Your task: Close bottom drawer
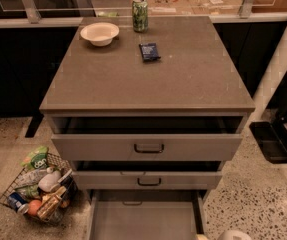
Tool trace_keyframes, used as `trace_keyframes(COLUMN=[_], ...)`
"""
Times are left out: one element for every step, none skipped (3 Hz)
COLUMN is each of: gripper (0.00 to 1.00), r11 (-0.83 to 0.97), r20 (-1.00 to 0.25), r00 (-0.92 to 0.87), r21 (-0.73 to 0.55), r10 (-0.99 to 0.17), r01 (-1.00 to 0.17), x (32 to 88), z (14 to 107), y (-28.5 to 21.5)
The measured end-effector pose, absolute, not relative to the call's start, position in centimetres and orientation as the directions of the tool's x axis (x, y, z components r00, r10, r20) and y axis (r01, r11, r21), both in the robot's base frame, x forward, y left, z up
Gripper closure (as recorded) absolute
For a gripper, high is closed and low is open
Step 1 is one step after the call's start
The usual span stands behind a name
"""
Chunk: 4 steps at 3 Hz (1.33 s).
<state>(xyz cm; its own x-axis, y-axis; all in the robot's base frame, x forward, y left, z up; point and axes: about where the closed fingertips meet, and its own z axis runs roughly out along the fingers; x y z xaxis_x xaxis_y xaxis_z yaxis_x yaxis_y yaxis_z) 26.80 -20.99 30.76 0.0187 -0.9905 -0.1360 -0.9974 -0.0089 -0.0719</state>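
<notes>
The bottom drawer of the taupe-grey cabinet is pulled far out, showing its plain grey inside. Its front and handle lie below the bottom edge of the view. Above it, the middle drawer is out a little, and the top drawer is also partly out; each has a dark bar handle. The gripper is not in view. Only a pale rounded part shows at the bottom edge, right of the bottom drawer.
On the cabinet top are a white bowl, a green can and a dark blue packet. A wire basket of groceries stands on the speckled floor at the left. A black tray lies at the right.
</notes>
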Motion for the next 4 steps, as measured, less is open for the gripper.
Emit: trace_keyframes(gripper=[0.00, 0.20, 0.44, 0.67], r11=[-0.029, -0.036, -0.020, -0.033], r20=[-0.163, -0.181, -0.172, -0.157], r00=[0.039, 0.045, 0.029, 0.039], r21=[-0.060, -0.051, -0.051, -0.045], r10=[-0.986, -0.982, -0.985, -0.987], r01=[-0.998, -0.998, -0.998, -0.998], x=[27.1, 27.0, 26.9, 26.8], z=[28.4, 25.9, 24.6, 23.3], y=[-19.7, -18.3, -18.1, -17.4])
